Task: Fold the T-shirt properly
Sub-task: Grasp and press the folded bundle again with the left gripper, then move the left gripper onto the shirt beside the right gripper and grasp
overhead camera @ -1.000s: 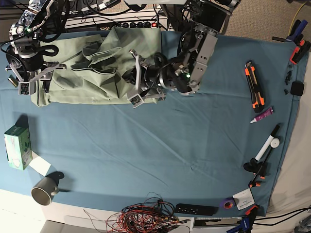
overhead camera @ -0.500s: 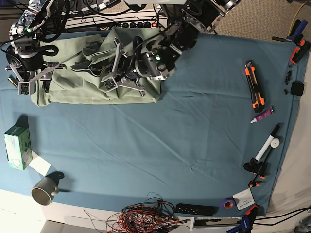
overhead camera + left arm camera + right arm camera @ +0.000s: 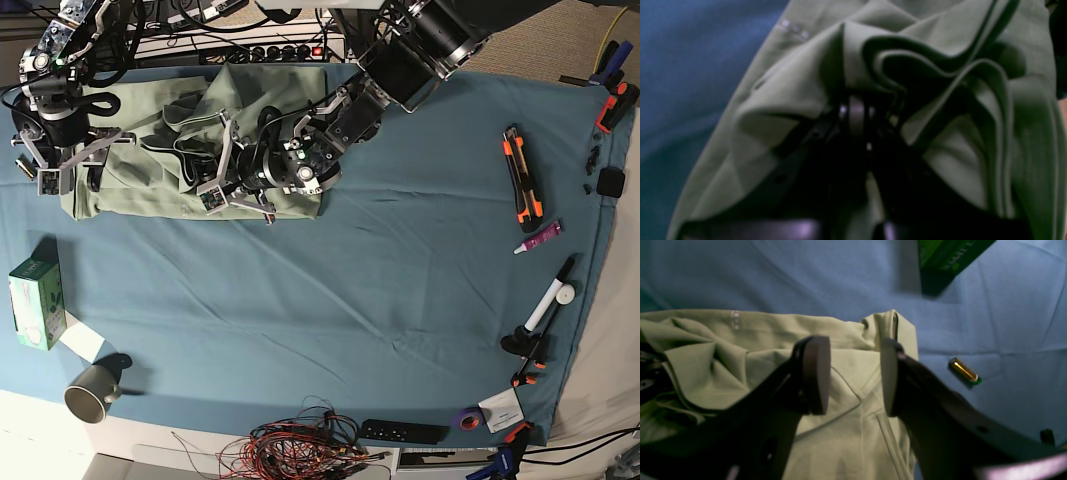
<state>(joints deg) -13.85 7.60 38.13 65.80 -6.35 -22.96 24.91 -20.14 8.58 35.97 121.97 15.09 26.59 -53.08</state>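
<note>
The pale sage-green T-shirt (image 3: 140, 170) lies bunched at the table's back left, on the blue-teal cloth (image 3: 350, 300). My left gripper (image 3: 212, 186) is over the shirt's middle, shut on a gathered fold of it. In the left wrist view the dark fingers (image 3: 857, 113) pinch the fabric, and layered folds of the T-shirt (image 3: 957, 150) rise around them. My right gripper (image 3: 45, 172) hovers at the shirt's left end. The right wrist view shows that gripper (image 3: 851, 373) open, nothing between its pads (image 3: 815, 373), with flat T-shirt (image 3: 846, 440) below.
A green box (image 3: 37, 303) and a metal cup (image 3: 90, 393) sit at the front left. Near the shirt's corner lies a small battery-like cylinder (image 3: 963, 370). A utility knife (image 3: 523, 172) and a marker (image 3: 552, 297) are at the right. Tangled wires (image 3: 300, 450) lie along the front edge.
My left arm has swung left, shifting the shirt's folds near the gripper a little. The right arm has stayed where it was, still open.
</note>
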